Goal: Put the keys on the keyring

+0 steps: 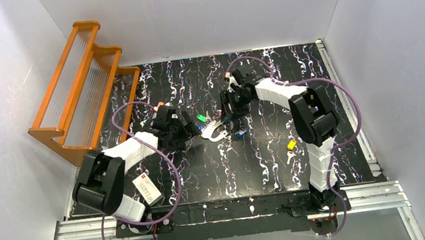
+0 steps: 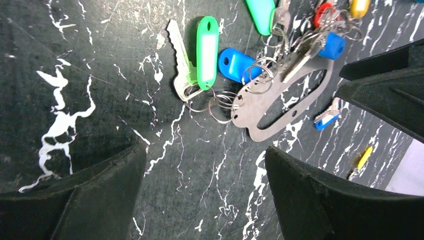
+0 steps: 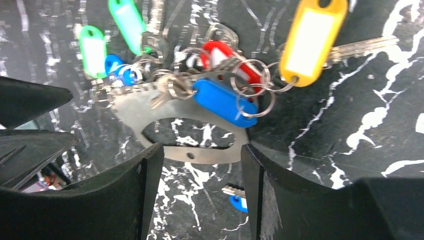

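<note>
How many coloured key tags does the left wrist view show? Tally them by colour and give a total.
Green tags: 2
Blue tags: 3
Red tag: 1
Yellow tags: 2
Total: 8

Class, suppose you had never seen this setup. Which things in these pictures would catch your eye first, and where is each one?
The keys, with bright green, blue, red and yellow tags, draw the eye first. They are bunched on the flat metal keyring in the middle of the black marbled table. The left hand and right hand flank that cluster from either side. An orange rack stands at the far left.
</note>
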